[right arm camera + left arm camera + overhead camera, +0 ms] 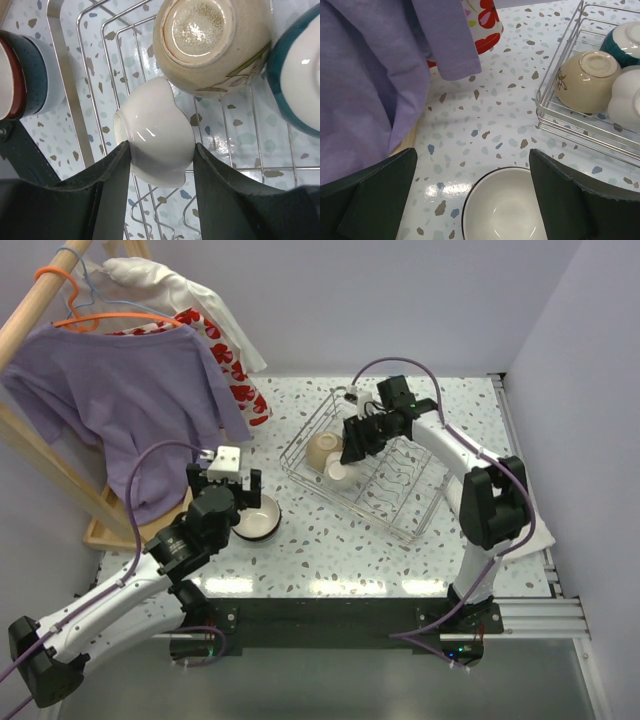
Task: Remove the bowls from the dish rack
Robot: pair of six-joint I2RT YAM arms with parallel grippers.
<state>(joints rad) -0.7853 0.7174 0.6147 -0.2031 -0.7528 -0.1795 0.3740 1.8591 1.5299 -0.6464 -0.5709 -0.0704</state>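
The dish rack [395, 502] stands right of the table's middle. Inside it lie an upturned tan bowl [210, 45], a teal-and-white bowl [300, 80] and a white bowl [157, 132] on its side. My right gripper [161, 147] is shut on the white bowl, a finger on each side, low over the rack wires. On the table left of the rack sits a dark-rimmed bowl with a pale inside [502, 207]. In the right wrist view it shows dark red with a teal bowl [25, 75]. My left gripper [472, 190] hangs open just above it, with the fingers [385, 195] apart from it.
A purple shirt [120, 390] hangs from a wooden clothes stand [60, 475] at the left, close to my left arm. A red-flowered cloth [235, 375] hangs behind it. A white cloth [535, 530] lies at the table's right edge. Walls close in behind and to the right.
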